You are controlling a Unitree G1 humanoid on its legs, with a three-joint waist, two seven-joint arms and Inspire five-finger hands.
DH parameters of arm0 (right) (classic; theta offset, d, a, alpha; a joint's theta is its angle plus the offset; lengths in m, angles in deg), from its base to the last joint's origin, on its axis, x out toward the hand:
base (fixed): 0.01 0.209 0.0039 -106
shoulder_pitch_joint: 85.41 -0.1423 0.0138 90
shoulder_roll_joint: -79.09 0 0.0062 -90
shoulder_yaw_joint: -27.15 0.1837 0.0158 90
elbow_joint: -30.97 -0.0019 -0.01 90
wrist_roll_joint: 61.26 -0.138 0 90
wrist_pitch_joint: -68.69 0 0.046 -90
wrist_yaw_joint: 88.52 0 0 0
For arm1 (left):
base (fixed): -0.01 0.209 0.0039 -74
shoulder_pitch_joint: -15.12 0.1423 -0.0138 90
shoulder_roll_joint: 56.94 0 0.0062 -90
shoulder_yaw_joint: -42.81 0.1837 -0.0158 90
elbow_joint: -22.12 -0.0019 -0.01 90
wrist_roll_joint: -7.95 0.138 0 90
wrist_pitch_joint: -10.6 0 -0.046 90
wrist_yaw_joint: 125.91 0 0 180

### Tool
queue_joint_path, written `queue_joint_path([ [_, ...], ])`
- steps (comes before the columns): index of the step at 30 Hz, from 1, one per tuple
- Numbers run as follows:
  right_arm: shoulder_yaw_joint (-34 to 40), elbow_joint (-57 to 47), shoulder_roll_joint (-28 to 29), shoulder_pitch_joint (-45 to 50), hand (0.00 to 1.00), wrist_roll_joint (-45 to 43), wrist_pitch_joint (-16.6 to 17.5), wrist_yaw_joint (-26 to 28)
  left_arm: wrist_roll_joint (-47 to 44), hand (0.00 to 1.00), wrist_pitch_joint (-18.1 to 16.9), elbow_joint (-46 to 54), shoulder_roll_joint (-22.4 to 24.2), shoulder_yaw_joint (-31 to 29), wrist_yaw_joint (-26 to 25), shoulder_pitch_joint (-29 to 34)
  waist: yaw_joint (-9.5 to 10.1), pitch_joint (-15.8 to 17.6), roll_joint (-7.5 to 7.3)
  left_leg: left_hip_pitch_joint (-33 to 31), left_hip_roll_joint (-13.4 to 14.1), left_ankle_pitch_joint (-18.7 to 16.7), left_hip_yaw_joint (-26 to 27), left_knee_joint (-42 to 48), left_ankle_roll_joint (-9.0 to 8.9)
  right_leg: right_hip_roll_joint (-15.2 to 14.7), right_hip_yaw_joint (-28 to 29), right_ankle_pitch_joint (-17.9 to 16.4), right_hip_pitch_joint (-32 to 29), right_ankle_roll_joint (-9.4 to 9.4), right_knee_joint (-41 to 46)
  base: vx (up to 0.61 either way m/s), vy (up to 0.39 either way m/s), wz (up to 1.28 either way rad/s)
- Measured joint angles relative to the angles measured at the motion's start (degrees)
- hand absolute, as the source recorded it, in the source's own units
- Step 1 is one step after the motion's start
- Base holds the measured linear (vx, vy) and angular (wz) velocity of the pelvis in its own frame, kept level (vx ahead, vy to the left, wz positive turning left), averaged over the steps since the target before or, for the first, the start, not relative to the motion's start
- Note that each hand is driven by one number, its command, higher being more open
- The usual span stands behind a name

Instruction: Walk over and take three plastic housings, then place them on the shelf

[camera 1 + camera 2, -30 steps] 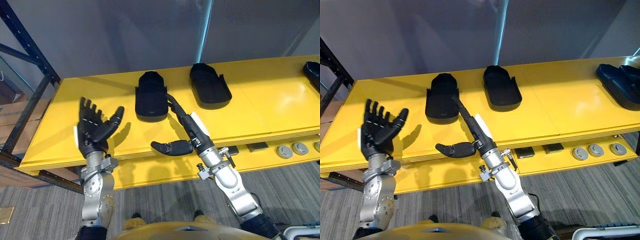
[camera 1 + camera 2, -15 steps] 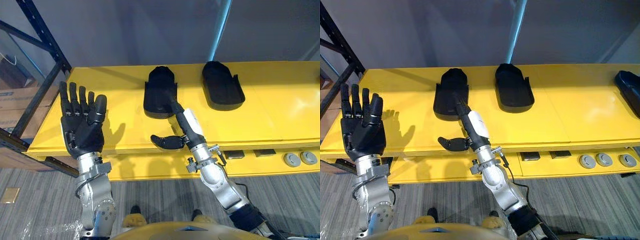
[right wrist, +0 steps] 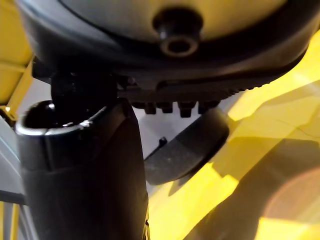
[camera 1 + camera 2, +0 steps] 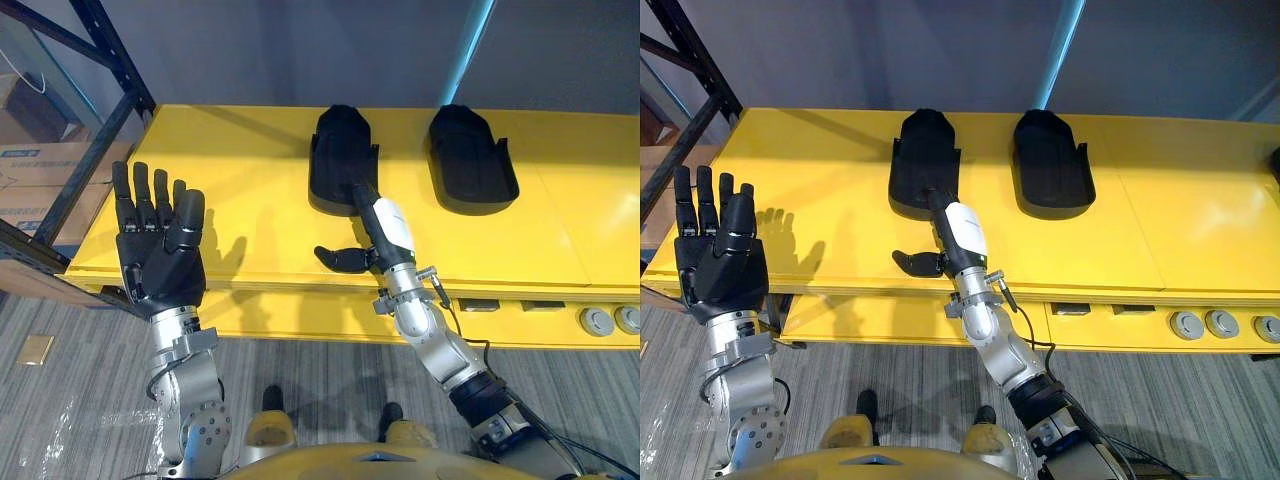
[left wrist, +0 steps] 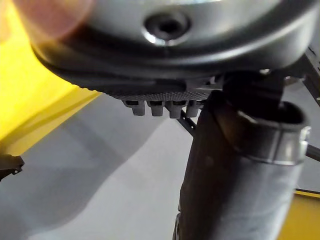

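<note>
Plastic housings, two black ones, lie side by side on the yellow shelf (image 4: pixel 250 190), the left housing (image 4: pixel 338 155) near the right housing (image 4: pixel 470 170). The left hand (image 4: pixel 160 255) is held up before the shelf's front edge, palm up, fingers straight and close together, holding nothing. The right hand (image 4: pixel 382 230) reaches flat, fingers straight over the left housing's near end, thumb out sideways; contact cannot be told. A second earlier the left hand tilted with its thumb spread wide; the right hand pointed at that same housing.
</note>
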Motion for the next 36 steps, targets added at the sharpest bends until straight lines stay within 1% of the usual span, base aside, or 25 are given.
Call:
queue_joint_path([
  [3, 0.53, 0.72, 0.02, -1.50, 1.00, 0.58, 0.03, -1.07, -0.02, 1.00, 0.00, 0.00, 0.00, 0.00, 0.00, -0.28, 0.15, 1.23, 0.13, -0.10, 0.03, 0.28, -0.25, 0.05, 0.03, -0.06, -0.14, -0.06, -0.20, -0.05, 0.61, -0.04, -0.006, 0.05],
  [6, 0.91, 1.11, 0.01, -2.61, 1.00, 2.04, 0.04, -1.55, -0.10, 1.00, -0.01, 0.00, 0.00, 0.00, 0.03, -0.35, 0.23, 1.31, 0.19, -0.97, 0.04, 0.51, -0.58, 0.25, 0.09, -0.08, -0.27, -0.26, -0.97, -0.38, 1.03, -0.04, -0.006, 0.05],
  [11, 1.99, 2.28, -0.04, -4.06, 1.00, 2.08, 0.25, -2.03, -0.53, 1.00, -0.01, 0.00, 0.02, -0.07, 0.07, -0.37, 0.59, 2.27, 0.43, -1.10, 0.05, 0.51, -0.73, 0.80, 0.13, -0.21, -0.32, -0.40, -1.02, -0.40, 1.64, -0.02, -0.002, 0.01],
  [15, 3.50, 2.37, -0.13, -4.36, 1.00, 2.07, 0.35, -3.03, -1.63, 1.00, 0.00, 0.00, 0.03, -0.08, 0.31, -0.36, 1.17, 2.34, 0.44, -1.39, 0.04, 0.59, -0.74, 0.89, 0.19, -0.23, -0.31, -0.40, -1.29, -0.40, 1.64, 0.00, 0.000, 0.00],
  [17, 4.26, 2.34, -0.14, -4.35, 1.00, 2.08, 0.74, -4.36, -1.71, 1.00, 0.00, 0.01, 0.09, -0.09, 0.31, -0.33, 1.39, 2.35, 0.42, -1.40, 0.05, 0.59, -0.74, 0.89, 0.19, -0.22, -0.31, -0.35, -1.28, -0.34, 1.64, 0.00, 0.000, 0.00],
  [20, 4.75, 1.07, -0.09, -3.69, 1.00, 2.28, 3.27, -7.28, -1.71, 1.00, 0.01, 0.06, 0.14, -0.05, 0.38, -0.31, 1.35, 2.34, 0.42, -1.23, 0.05, 0.59, -0.71, 0.87, 0.18, -0.20, -0.22, -0.14, -1.22, -0.04, 1.58, 0.00, -0.003, -0.01],
  [21, 4.89, 0.04, -0.06, -3.11, 1.00, 2.62, 3.65, -7.96, -1.71, 1.00, 0.01, 0.06, 0.15, -0.03, 0.55, -0.30, 1.38, 2.34, 0.42, -1.16, 0.05, 0.59, -0.69, 0.85, 0.18, -0.19, -0.19, -0.14, -1.15, -0.04, 1.54, 0.02, -0.011, -0.05],
  [22, 5.05, -3.02, 0.00, -1.31, 1.00, 4.23, 5.04, -10.44, -1.72, 1.00, 0.01, 0.09, 0.24, -0.06, 1.18, -0.14, 1.39, 2.33, 0.40, -0.75, 0.05, 0.52, -0.54, 0.64, 0.10, -0.16, -0.10, -0.15, -0.87, -0.05, 1.39, 0.01, -0.007, -0.06],
  [23, 5.05, -4.28, 0.02, -0.69, 1.00, 4.53, 5.75, -11.39, -1.74, 1.00, 0.01, 0.09, 0.25, -0.05, 1.44, -0.13, 1.40, 2.32, 0.39, -0.60, 0.06, 0.46, -0.39, 0.61, 0.05, -0.15, 0.02, -0.16, -0.81, -0.06, 1.35, 0.02, -0.007, -0.10],
  [24, 5.19, -7.12, 0.22, 0.47, 1.00, 5.57, 7.27, -13.55, -1.79, 1.00, 0.01, 0.17, 0.27, -0.05, 2.19, -0.13, 1.35, 2.30, 0.36, -0.36, 0.09, 0.40, -0.05, 0.49, 0.02, -0.12, 0.39, -0.15, -0.84, -0.04, 1.23, 0.01, -0.002, -0.12],
  [25, 5.26, -8.37, 0.35, 0.79, 1.00, 6.12, 8.11, -14.53, -1.91, 1.00, 0.01, 0.17, 0.27, -0.04, 2.54, -0.13, 1.35, 2.29, 0.35, -0.08, 0.12, 0.39, 0.27, 0.29, 0.02, -0.09, 0.74, -0.10, -0.84, 0.01, 1.15, 0.02, -0.001, -0.22],
  [27, 5.63, -12.67, 1.37, 1.67, 1.00, 6.73, 11.58, -17.89, -2.62, 1.00, 0.01, 0.17, 0.41, 0.09, 3.74, -0.11, 1.10, 2.07, 0.26, 1.32, 0.12, 0.31, 1.57, -0.44, 0.00, -0.02, 1.70, 0.11, -0.25, 0.26, 0.48, 0.01, -0.002, -0.24],
  [28, 5.95, -13.86, 1.58, 1.99, 1.00, 6.70, 12.17, -18.58, -2.65, 1.00, 0.01, 0.17, 0.46, 0.12, 4.09, -0.11, 1.07, 1.94, 0.20, 1.60, 0.13, 0.27, 1.86, -0.57, -0.01, -0.01, 1.96, 0.11, -0.20, 0.26, 0.46, 0.01, -0.003, -0.21],
  [30, 7.67, -16.88, 2.87, 3.03, 1.00, 6.03, 14.50, -20.39, -2.99, 1.00, 0.03, 0.16, 0.50, 0.48, 4.69, -0.11, 0.96, 0.94, -0.01, 2.74, 0.14, 0.10, 3.00, -1.22, -0.04, 0.02, 2.89, 0.16, 0.02, 0.34, 0.24, 0.02, 0.000, -0.21],
  [31, 7.98, -17.64, 3.11, 3.48, 1.00, 4.95, 14.78, -20.26, -3.04, 1.00, 0.03, 0.17, 0.51, 0.53, 4.78, -0.14, 0.83, 0.50, -0.10, 2.85, 0.14, 0.01, 3.27, -1.23, -0.03, 0.01, 3.01, 0.19, 0.06, 0.38, 0.11, 0.02, 0.000, -0.15],
  [33, 9.61, -20.68, 4.62, 7.06, 1.00, -2.75, 16.56, -18.30, -3.03, 1.00, 0.08, 0.42, 0.50, 0.53, 4.87, -0.16, 0.26, -1.37, -0.53, 3.67, 0.13, -0.26, 4.06, -1.57, -0.11, 0.08, 3.64, 0.29, 0.54, 0.51, -0.56, 0.04, 0.001, -0.13],
  [34, 10.18, -21.21, 5.12, 8.18, 1.00, -5.07, 17.08, -17.74, -3.03, 1.00, 0.10, 0.65, 0.51, 0.54, 4.87, -0.15, 0.09, -1.70, -0.62, 3.97, 0.12, -0.32, 4.33, -1.69, -0.12, 0.09, 4.05, 0.29, 0.59, 0.51, -0.57, 0.04, 0.008, -0.24],
  [36, 13.40, -22.89, 7.06, 12.83, 1.00, -14.18, 17.82, -15.59, -2.87, 1.00, 0.49, 1.91, 0.47, 1.37, 4.85, -0.37, -0.51, -2.47, -0.68, 5.43, 0.06, -0.68, 5.98, -2.19, -0.07, 0.07, 5.54, 0.31, 0.73, 0.56, -0.58, 0.02, 0.012, -0.33],
])
